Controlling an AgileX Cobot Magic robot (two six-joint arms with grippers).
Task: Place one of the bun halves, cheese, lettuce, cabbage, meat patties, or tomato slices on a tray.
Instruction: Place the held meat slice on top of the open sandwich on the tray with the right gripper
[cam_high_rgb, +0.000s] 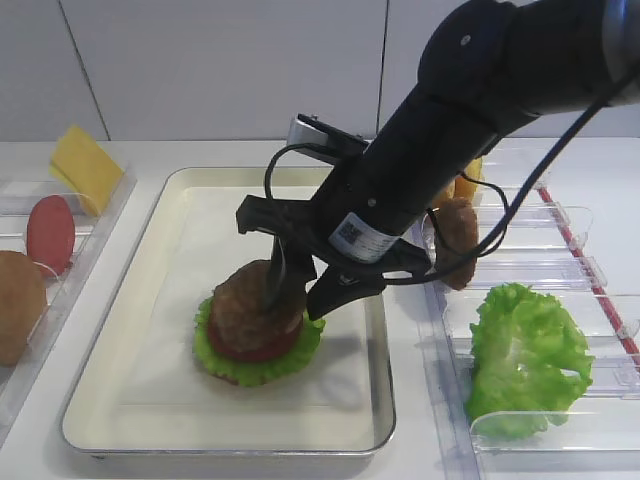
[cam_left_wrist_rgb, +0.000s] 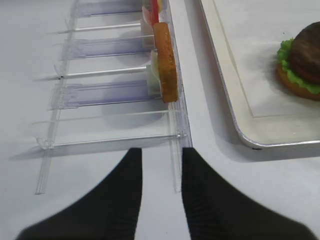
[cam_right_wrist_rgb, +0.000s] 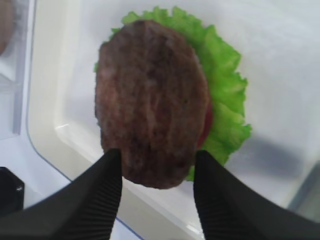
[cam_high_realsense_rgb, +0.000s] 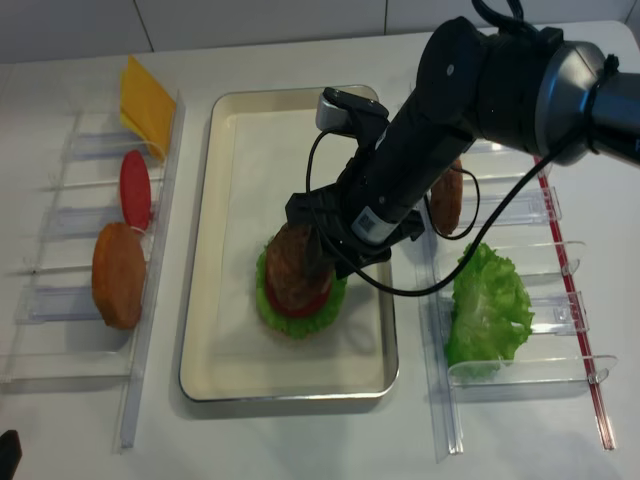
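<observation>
From my seat the right hand (cam_right_wrist_rgb: 157, 187) hangs spread over the meat patty (cam_right_wrist_rgb: 150, 100), which tops tomato and lettuce (cam_high_rgb: 258, 372) on the tray (cam_high_rgb: 150, 300), white tabletop (cam_high_rgb: 420, 455) below and pale wall (cam_high_rgb: 200, 60) beyond.

Tray (cam_high_rgb: 150, 300) sits mid-table, clear bins either side. On the tray, toward its front right: a stack with a bun half (cam_left_wrist_rgb: 295, 86) at the bottom, lettuce (cam_high_rgb: 235, 368) on it, tomato slice (cam_high_rgb: 250, 350) above that, meat patty (cam_high_rgb: 250, 300) on top. Right gripper (cam_high_rgb: 300, 295) is directly over the stack, 1 finger on each side of the patty.

Left bins, back to front: cheese (cam_high_rgb: 85, 165), a 2nd tomato slice (cam_high_rgb: 50, 232), a 2nd bun half (cam_high_rgb: 18, 305).

Right bins: a 2nd patty (cam_high_rgb: 458, 240) just beside the tray's right edge, a loose lettuce leaf (cam_high_rgb: 525, 355) in front of it.

Left gripper (cam_left_wrist_rgb: 160, 172) is in front of the left bins.
</observation>
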